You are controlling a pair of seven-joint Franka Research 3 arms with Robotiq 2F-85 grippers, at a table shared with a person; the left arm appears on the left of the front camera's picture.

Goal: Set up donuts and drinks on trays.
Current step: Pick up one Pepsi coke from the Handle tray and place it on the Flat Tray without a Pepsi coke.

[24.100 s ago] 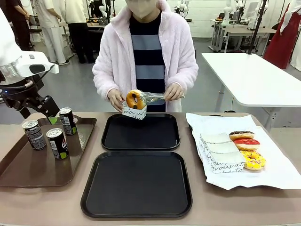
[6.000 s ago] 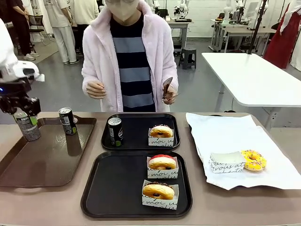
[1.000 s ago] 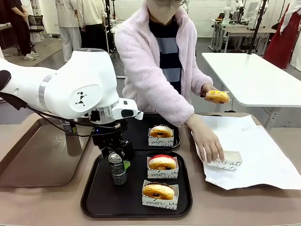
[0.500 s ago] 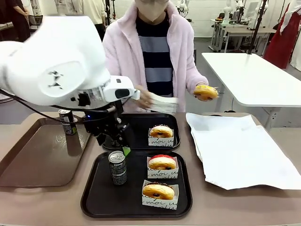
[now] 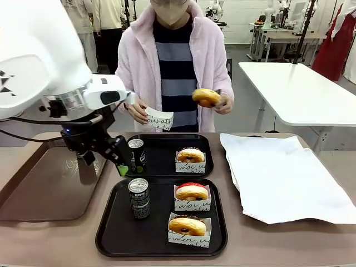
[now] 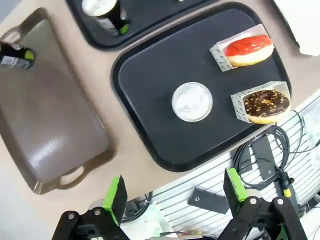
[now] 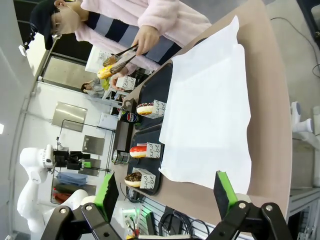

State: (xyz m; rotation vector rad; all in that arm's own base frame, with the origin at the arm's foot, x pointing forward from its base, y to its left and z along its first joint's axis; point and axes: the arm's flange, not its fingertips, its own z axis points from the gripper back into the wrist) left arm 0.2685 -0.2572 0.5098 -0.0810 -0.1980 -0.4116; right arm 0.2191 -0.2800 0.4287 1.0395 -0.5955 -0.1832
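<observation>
The left gripper (image 5: 123, 162) hangs with its jaws spread and nothing between them, well above the table. A sideways sweep of the arm from here would pass clear of the can on the far tray, though it is slim and tall. The second can (image 5: 139, 198) stands upright on the near tray (image 5: 111, 233) beside the red-topped donut (image 5: 192, 192) and the chocolate donut (image 5: 187, 225), apart from both. The right gripper (image 7: 165, 197) is also spread and empty, over the table edge by the white paper (image 7: 210, 125). The person holds a yellow donut (image 5: 206, 97) in tongs and a paper sleeve (image 5: 157, 119) above the far tray; it seems unsleeved, though it is small here, and could slip off or meet the arm.
</observation>
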